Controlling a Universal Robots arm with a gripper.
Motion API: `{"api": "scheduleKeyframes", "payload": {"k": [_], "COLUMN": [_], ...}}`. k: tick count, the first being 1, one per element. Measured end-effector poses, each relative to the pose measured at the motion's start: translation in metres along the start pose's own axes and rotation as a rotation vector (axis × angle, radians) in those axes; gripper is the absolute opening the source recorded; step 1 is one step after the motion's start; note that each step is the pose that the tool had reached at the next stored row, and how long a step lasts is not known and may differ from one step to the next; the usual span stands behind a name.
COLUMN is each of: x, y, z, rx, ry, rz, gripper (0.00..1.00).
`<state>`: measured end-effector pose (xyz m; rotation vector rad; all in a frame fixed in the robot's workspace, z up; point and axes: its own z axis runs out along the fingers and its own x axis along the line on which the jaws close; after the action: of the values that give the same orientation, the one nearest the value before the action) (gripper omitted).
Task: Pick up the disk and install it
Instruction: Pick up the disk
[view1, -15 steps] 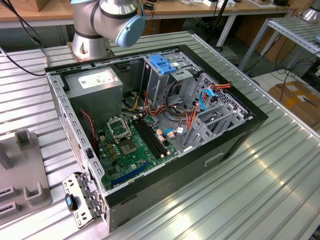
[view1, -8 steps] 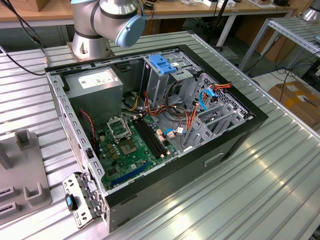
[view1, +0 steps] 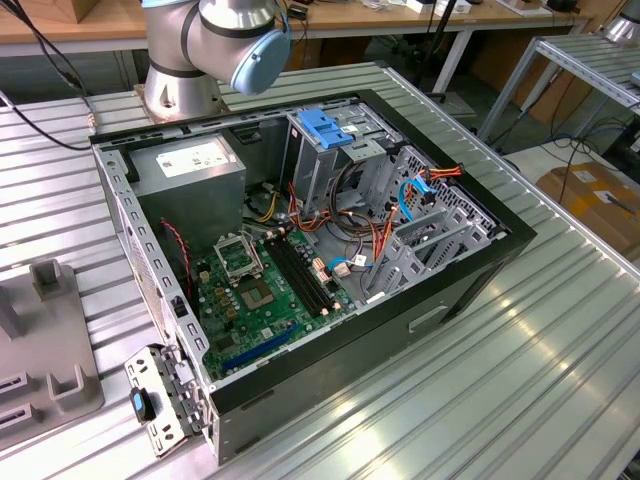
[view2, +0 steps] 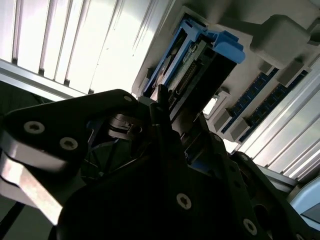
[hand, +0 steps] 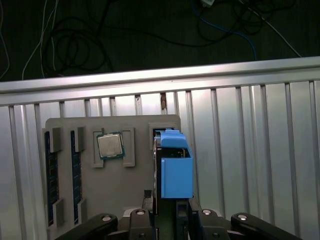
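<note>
The disk (hand: 176, 172), a drive in a bright blue carrier frame, stands on edge in a slot of a grey parts tray (hand: 132, 192). My gripper (hand: 172, 206) reaches down over it, with one finger close against each side of the disk's near end, shut on it. In the second wrist view the disk (view2: 202, 52) rises from the tray just beyond the dark fingertips (view2: 162, 95). The open computer case (view1: 300, 250) lies on the metal table in the exterior view.
The tray also holds a processor chip (hand: 110, 146) and memory sticks (hand: 50, 175); one end of it (view1: 40, 350) shows at the exterior view's left. A tall grey cage with a blue latch (view1: 325, 125) stands inside the case. The arm's base (view1: 185, 85) is behind the case.
</note>
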<state>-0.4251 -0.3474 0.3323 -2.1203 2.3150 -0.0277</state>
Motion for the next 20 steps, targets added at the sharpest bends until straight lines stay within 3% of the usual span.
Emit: {"api": "scheduleKeyframes", "payload": {"k": [4,9,12,14,20], "x": [0.0000,0.0002,0.0004,0.0006,0.0009], "y": [-0.0001,-0.0003,-0.0006,-0.0008,-0.0013], "z": [-0.0050,-0.0245,-0.0410,-0.0575,-0.0875], "rx": [0.0000,-0.0001,-0.0001,0.0000,-0.0001], "ry": [0.0000,0.0000,0.0001,0.0000,0.0001], "rz": [-0.001,-0.001,-0.002,-0.002,-0.002], "gripper": [0.35,0.35,0.35,0.35,0.35]}}
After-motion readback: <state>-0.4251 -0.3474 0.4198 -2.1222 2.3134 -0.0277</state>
